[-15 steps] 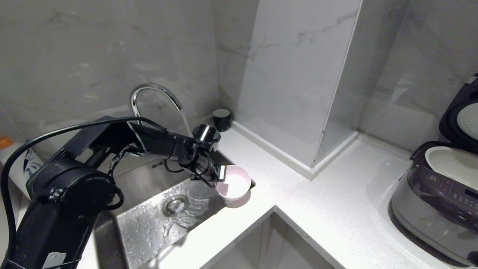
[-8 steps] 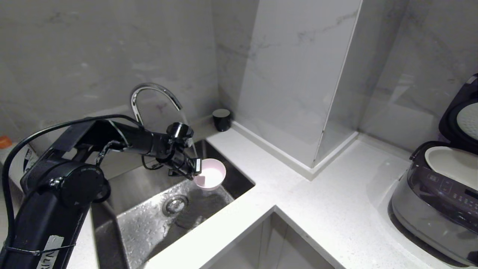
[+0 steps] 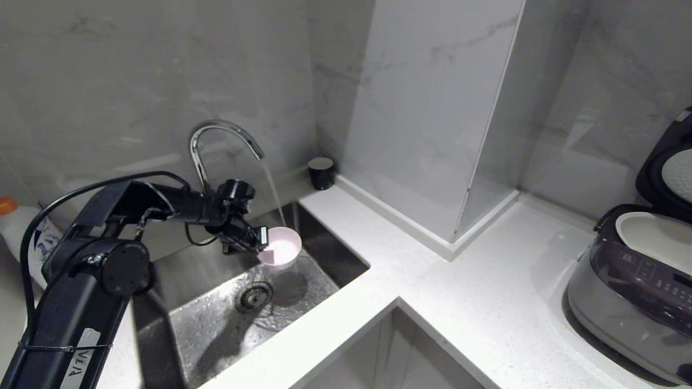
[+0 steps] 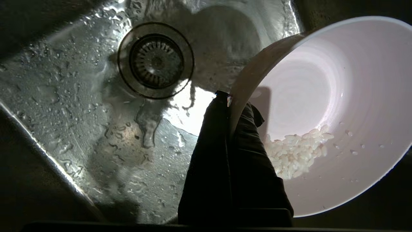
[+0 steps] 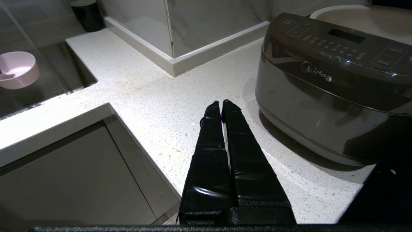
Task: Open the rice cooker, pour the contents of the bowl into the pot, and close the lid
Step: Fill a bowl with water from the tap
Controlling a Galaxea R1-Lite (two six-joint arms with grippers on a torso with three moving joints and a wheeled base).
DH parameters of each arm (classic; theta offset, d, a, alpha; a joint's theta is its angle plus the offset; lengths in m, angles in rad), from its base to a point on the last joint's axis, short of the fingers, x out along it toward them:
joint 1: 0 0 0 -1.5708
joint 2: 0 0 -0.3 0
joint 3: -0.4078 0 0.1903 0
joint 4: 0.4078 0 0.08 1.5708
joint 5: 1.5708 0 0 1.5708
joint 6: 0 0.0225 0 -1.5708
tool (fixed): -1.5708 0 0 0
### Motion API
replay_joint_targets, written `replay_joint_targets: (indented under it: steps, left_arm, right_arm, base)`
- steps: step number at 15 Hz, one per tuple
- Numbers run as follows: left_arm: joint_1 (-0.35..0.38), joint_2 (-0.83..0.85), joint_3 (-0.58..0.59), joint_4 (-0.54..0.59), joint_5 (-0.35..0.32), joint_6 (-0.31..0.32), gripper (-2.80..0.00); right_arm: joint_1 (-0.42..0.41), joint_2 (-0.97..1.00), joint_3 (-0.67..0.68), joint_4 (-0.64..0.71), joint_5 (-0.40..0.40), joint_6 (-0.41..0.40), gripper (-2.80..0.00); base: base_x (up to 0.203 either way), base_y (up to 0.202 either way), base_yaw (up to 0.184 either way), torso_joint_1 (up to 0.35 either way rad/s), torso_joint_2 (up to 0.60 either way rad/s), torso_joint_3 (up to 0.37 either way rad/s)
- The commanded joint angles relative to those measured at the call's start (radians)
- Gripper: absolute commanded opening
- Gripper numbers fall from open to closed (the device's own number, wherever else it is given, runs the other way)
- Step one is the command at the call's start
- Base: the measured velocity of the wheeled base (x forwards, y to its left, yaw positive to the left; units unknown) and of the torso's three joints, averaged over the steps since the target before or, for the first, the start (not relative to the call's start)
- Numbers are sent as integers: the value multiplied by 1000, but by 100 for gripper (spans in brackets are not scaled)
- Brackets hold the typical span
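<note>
Both left pincer (image 4: 229, 98) fingers pinching bowl (image 4: 325, 106) rim.

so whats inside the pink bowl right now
A small heap of white rice grains lies against the lower wall of the bowl, with a few stray grains. The left end effector hides part of the inside.

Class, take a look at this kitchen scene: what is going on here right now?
The robot's left tool grips the rim of the bowl, which holds some rice, over the sink under the faucet with water running. The rice cooker sits with its lid open. The right tool is shut above the counter.
</note>
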Motion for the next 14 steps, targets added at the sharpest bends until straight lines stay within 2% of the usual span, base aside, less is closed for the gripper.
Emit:
replay_joint_targets:
  steps: [1,3,10,12,14]
  left_arm:
    - [9,17,-7,-8,-1,-1,-280]
    - [15,27,-12,-50,7,0,-280]
    - [24,1,-18,-67,11,-16,-280]
    - [15,-1,-21,-84,13,-81,-280]
    - [12,-9,-14,-84,13,-118,-280]
  right_arm:
    - [0,0,0,0,0,1,-280]
    - [0,0,0,-2,0,1,-280]
    - [0,0,0,0,0,1,-280]
    - [0,0,0,-2,0,1,-280]
    - [0,0,0,0,0,1,-280]
  base:
    - [0,0,0,0,0,0]
    - [0,0,0,0,0,0]
    - [0,0,0,0,0,0]
    - [0,0,0,0,0,0]
    - [0,0,0,0,0,0]
